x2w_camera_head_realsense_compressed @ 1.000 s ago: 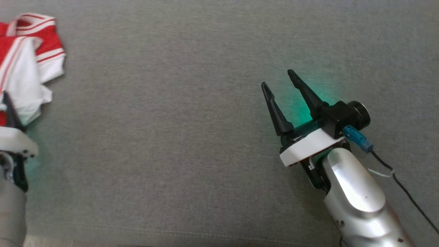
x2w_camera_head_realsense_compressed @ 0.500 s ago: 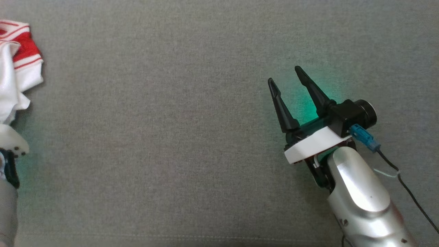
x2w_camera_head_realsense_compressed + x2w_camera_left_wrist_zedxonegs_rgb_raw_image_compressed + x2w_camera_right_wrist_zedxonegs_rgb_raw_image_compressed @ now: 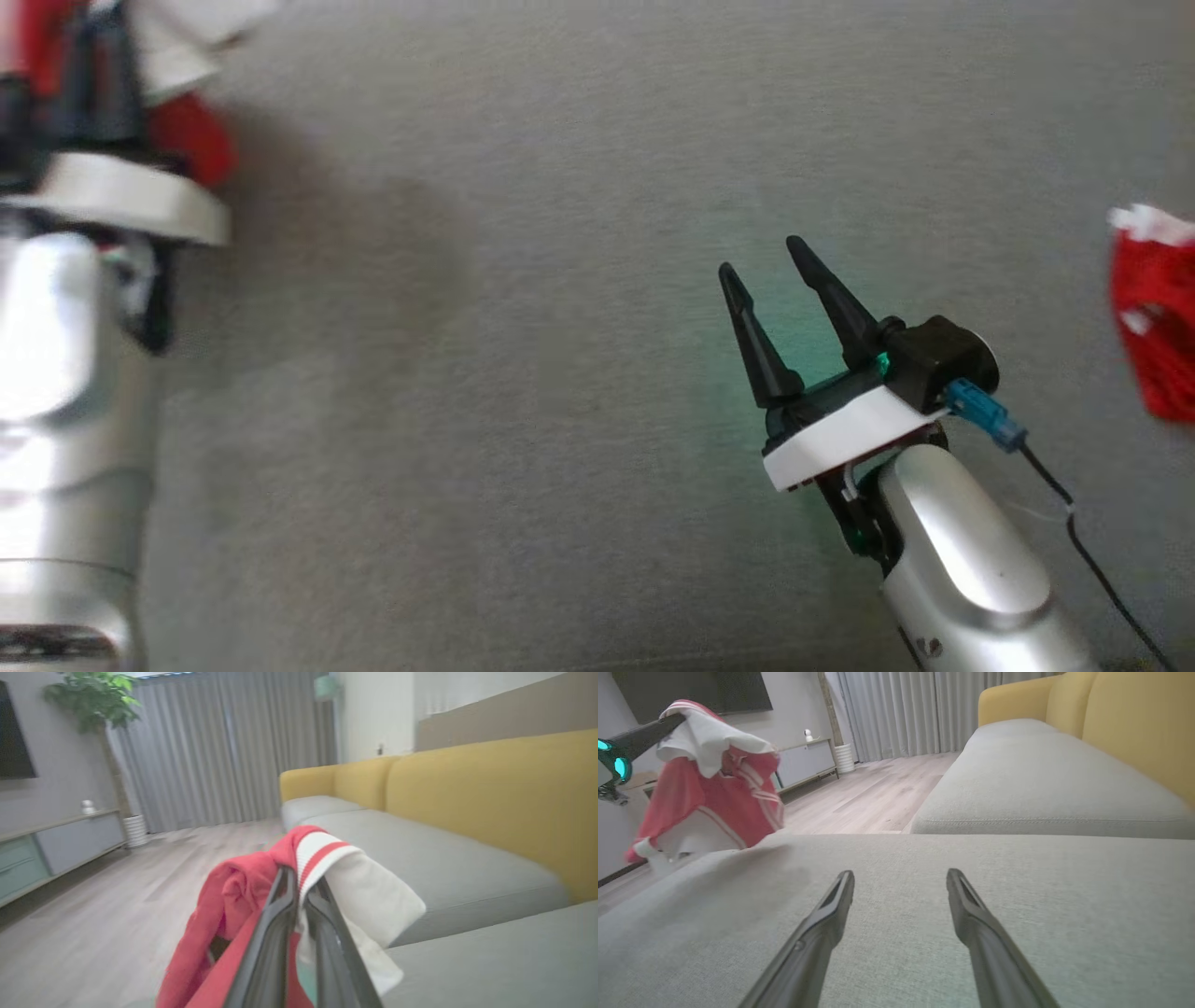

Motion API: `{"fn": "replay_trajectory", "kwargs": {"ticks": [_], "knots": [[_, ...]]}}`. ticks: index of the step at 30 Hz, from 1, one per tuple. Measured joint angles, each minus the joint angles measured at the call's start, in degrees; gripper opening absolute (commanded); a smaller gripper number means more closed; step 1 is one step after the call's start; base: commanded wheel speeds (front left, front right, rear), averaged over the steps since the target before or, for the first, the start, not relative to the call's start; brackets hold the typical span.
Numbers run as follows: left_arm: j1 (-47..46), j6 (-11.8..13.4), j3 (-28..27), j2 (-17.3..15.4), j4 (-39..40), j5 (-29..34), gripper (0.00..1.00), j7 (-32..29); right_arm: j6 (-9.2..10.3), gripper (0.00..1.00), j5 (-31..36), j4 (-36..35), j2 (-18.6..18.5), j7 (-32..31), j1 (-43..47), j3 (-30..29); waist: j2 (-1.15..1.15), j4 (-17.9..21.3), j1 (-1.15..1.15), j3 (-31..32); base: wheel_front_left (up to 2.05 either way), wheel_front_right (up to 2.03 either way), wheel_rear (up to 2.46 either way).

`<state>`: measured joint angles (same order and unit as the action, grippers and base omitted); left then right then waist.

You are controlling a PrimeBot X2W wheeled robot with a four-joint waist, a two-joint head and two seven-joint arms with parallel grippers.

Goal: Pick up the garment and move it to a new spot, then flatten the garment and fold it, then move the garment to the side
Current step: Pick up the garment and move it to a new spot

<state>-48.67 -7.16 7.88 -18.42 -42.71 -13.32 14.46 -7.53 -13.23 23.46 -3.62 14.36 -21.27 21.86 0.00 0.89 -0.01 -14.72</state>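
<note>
**Head view.** The left forearm (image 3: pixel 65 373) is standing at the far left edge of the grey seat cushion (image 3: pixel 523 373). The red-and-white garment (image 3: pixel 191 140) is bunching at its upper end, near the cushion's far left corner; this part is blurred. The right gripper (image 3: pixel 762 258) is hovering over the right half of the cushion, jaws spread wide and carrying nothing. A red cloth (image 3: pixel 1153 345) with a white fringe is showing at the right edge. It does not belong to the same garment.

**Left wrist view.** The left gripper (image 3: pixel 299 884) is pinching the garment between nearly closed fingers. A striped cuff and a white panel are draping over the tips, and the red body is sagging to one side. The grip is taking a bunched fold, not an edge, so the cloth is hanging as a lump. The yellow backrest (image 3: pixel 490 793) and the wooden floor (image 3: pixel 117 896) are lying beyond.

**Right wrist view.** The garment is dangling from the left gripper, and its lowest hem is riding close to the surface. The right fingers are pointing low across bare cushion.

**Assessment.** The carry to a new spot appears to be under way. The free claw is probably waiting wide to take a second hold for flattening.
</note>
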Motion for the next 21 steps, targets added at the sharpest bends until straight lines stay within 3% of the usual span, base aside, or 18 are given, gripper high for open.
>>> {"fn": "replay_trajectory", "kwargs": {"ticks": [5, 10, 17, 21], "knots": [[1.6, -0.4, 9.3, 3.6, 7.4, -3.8, 0.00, 0.1, 0.00, 1.00, -1.9, -0.3, 0.0, 0.0, 0.6, 0.4, 0.00, 5.8, 0.00, 1.6, 0.00, 0.00, 0.00], [2.2, -0.4, 17.6, 6.6, 9.9, -7.9, 0.00, 0.3, 0.00, 1.00, -3.6, -0.8, 0.0, 0.0, 1.4, 1.7, 0.00, 12.4, 0.00, 2.3, 0.00, 0.00, 0.00], [4.1, -0.4, 23.4, 10.4, 9.3, -11.5, 0.00, 0.2, 0.00, 1.00, -4.9, -1.3, 0.0, 0.0, 1.9, 2.7, 0.00, 20.0, 0.01, 2.4, 0.00, 0.00, 0.00], [9.2, -0.4, 23.6, 11.4, 7.7, -12.7, 0.00, 0.2, 0.00, 1.00, -4.9, -1.3, 0.0, 0.0, 2.3, 2.2, 0.00, 20.8, 0.00, 2.9, 0.00, 0.00, 0.00]]}}
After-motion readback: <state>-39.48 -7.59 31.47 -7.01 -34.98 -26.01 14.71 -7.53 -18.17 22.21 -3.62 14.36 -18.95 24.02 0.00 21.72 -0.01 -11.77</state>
